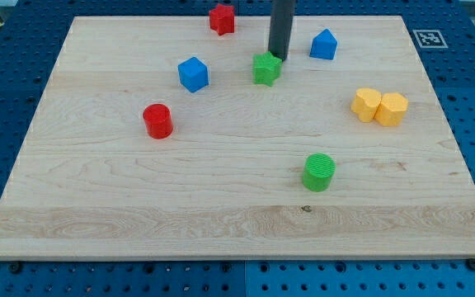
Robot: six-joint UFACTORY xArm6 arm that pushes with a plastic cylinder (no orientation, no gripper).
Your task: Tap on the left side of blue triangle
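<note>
A pale wooden board (pixel 237 223) is lying on a blue pegboard bench (pixel 7 49), with a small black-and-white marker tag (pixel 426 38) sitting at its far right corner. The dark rod is coming down from the view's top, and my tip (pixel 278 58) is resting at the upper right edge of the green star block (pixel 265 68), seemingly touching it, though the contact is hard to confirm from this angle. There are no fingers to open or close; the rod is holding nothing. The blue triangle block (pixel 323 44) is sitting near the tip on the view's right, apart from it, with bare board between them. A red star-like block (pixel 222 18) is standing near the top edge, left of the rod. A blue cube (pixel 193 73) is lying left of the green star, and a red cylinder (pixel 157 120) is sitting lower left of that. Two yellow blocks (pixel 379 106) are touching each other on the right, and a green cylinder (pixel 319 172) is standing toward the view's bottom.
</note>
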